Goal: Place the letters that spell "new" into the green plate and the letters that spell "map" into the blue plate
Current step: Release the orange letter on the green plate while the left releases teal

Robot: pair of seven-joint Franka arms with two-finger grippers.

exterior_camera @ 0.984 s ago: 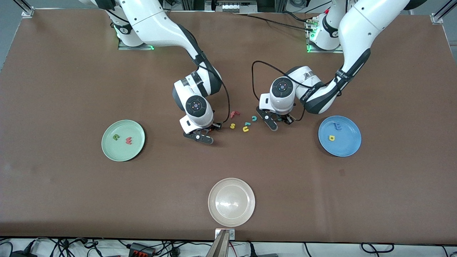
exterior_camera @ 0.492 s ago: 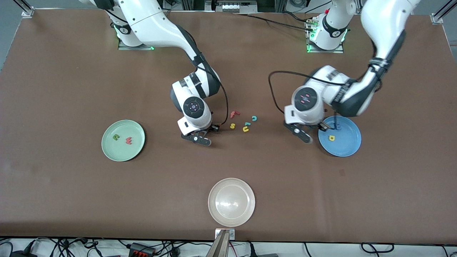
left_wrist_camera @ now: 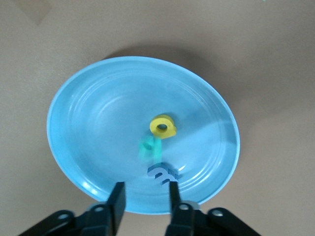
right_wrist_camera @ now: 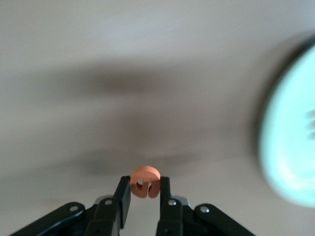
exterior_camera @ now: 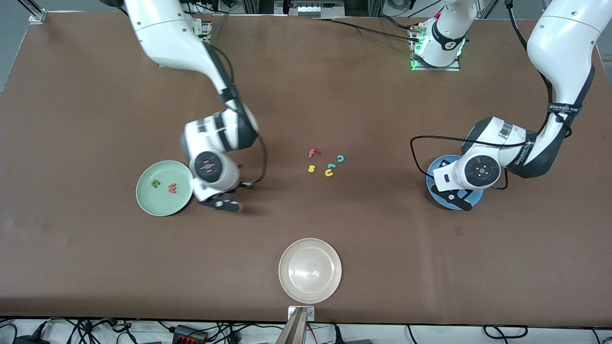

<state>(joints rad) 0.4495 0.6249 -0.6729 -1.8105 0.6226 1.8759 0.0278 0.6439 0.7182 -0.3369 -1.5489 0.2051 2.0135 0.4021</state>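
My right gripper (exterior_camera: 225, 204) hangs over the table just beside the green plate (exterior_camera: 158, 200), on the side toward the letter pile. It is shut on the orange "e" (right_wrist_camera: 144, 182). The dark green "n" (exterior_camera: 155, 183) and pinkish-red "w" (exterior_camera: 172, 188) lie in that plate. My left gripper (left_wrist_camera: 145, 196) is open above the blue plate (left_wrist_camera: 93, 128), whose middle it hides in the front view. The yellow "a" (left_wrist_camera: 163, 127), the blue "m" (left_wrist_camera: 163, 173) and a blurred teal "p" (left_wrist_camera: 149, 149) show in the plate.
Leftover letters lie mid-table: a red "f" (exterior_camera: 313, 153), a yellow "s" (exterior_camera: 311, 168), a teal "c" (exterior_camera: 341, 158), a yellow "u" (exterior_camera: 329, 173) and a small teal piece (exterior_camera: 331, 166). A whitish-beige plate (exterior_camera: 310, 270) sits near the front edge.
The right gripper closed on the orange "e" at the pile and carried it toward the green plate. The left gripper swung from the pile to over the blue plate and opened, letting the teal "p" go.
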